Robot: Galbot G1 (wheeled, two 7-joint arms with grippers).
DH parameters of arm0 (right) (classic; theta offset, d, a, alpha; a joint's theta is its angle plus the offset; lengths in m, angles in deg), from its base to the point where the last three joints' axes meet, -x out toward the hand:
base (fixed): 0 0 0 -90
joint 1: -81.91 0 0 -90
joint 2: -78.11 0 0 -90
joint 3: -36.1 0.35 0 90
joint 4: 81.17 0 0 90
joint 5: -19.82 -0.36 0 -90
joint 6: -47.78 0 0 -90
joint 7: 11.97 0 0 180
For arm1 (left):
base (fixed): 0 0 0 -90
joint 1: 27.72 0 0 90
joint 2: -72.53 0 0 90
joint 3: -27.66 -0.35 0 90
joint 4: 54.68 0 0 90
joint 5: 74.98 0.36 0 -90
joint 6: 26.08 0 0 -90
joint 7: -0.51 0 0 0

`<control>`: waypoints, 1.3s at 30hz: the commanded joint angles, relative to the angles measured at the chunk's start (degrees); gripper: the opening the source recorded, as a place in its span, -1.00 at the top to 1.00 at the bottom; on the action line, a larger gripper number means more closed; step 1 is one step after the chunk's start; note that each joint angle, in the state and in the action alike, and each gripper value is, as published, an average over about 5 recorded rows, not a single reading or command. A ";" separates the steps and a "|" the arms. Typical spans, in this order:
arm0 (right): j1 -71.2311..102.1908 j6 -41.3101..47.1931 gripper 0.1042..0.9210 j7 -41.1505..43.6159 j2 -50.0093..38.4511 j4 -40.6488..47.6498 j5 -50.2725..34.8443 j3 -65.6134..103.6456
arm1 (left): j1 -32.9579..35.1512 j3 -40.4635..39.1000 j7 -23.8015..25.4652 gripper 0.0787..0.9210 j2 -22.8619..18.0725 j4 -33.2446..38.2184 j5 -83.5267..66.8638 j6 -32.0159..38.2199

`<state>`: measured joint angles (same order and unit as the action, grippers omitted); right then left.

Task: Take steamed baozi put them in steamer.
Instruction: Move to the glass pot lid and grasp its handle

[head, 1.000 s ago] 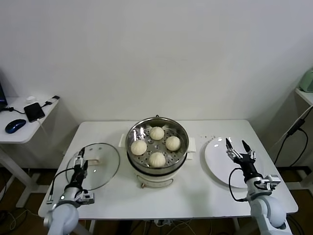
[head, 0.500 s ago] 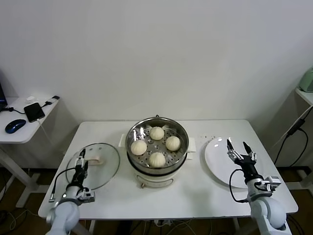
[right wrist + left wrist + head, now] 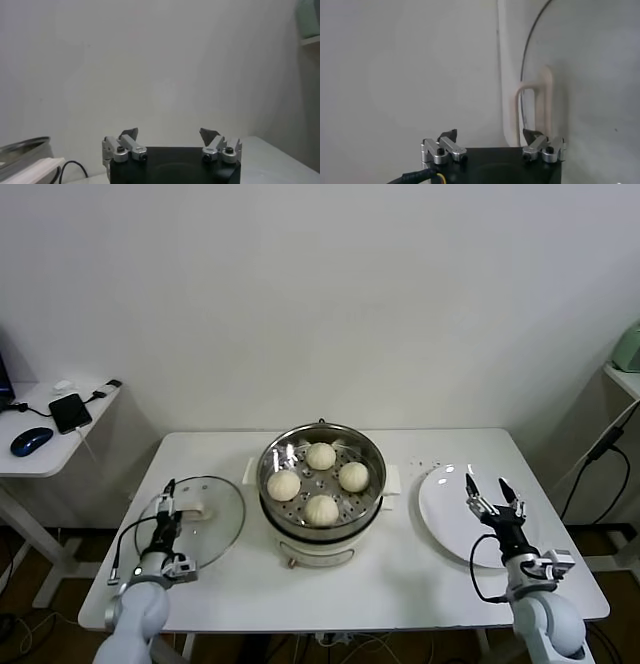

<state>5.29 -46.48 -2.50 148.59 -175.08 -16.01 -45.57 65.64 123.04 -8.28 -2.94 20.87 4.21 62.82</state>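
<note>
Black-tipped fingers of the right gripper (image 3: 491, 488) are spread apart and hold nothing; they stand over the flat round white plate (image 3: 445, 509), on which no bun is seen. The left gripper (image 3: 167, 496) is likewise released, its jaws apart in the left wrist view, poised at the near-left rim of the round glass lid (image 3: 212, 519), which lies flat on the white table (image 3: 400, 579) with its cream handle (image 3: 534, 107) just ahead of the fingertips.

Inward from both grippers, at table centre, stands the round stainless-steel steamer (image 3: 322, 529) on its cream electric base. All four cream-white domed baozi (image 3: 321, 508) lie on its perforated tray, apart from one another. The pot sits between the arms, roughly equally distant from each.

Count: four buns, one steamer, one lid, one plate. Judgement: loading appears complete; no bun remains outside the pot.
</note>
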 commanded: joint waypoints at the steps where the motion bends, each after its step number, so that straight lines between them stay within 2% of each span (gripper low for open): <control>1: 0.42 -0.27 -0.76 0.08 0.04 0.01 -0.03 0.24 | -3.20 -0.65 -2.64 -0.77 -0.25 -4.05 -1.27 -0.54; 7: 1.02 -0.61 -0.76 0.12 -0.03 -0.10 0.06 0.59 | -3.54 -1.04 -2.86 -0.77 -0.35 -4.95 -2.56 -0.70; 10: 1.06 -0.63 -0.76 0.14 -0.11 -0.11 0.17 0.64 | -3.26 -1.02 -2.76 -0.67 -0.39 -5.06 -2.61 -0.63; 22: 1.58 -1.31 -0.76 0.19 0.03 0.19 1.19 0.55 | -2.56 -0.49 -2.98 0.15 -0.93 -5.73 -4.80 -1.42; 30: 1.47 -1.36 -0.76 0.17 0.12 0.25 1.20 0.31 | 0.08 -0.62 -1.99 0.69 -2.68 1.40 -8.66 -6.82; 33: 1.47 -1.39 -0.76 0.17 0.22 0.06 1.21 0.31 | 1.73 -0.59 -2.65 0.80 -2.82 6.02 -8.24 -8.87; 36: 1.39 -1.33 -0.76 0.15 0.27 -0.19 1.17 0.35 | 3.76 -1.26 -1.94 0.81 -2.97 12.19 -7.06 -16.61; 39: 1.24 -1.24 -0.76 0.12 0.16 -0.32 1.10 0.53 | 5.90 -1.96 2.87 0.81 -3.55 19.87 -4.31 -26.42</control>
<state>6.63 -47.78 -2.32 148.80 -175.23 -14.92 -45.18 66.43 121.99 -10.58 -5.41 23.03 -2.29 55.50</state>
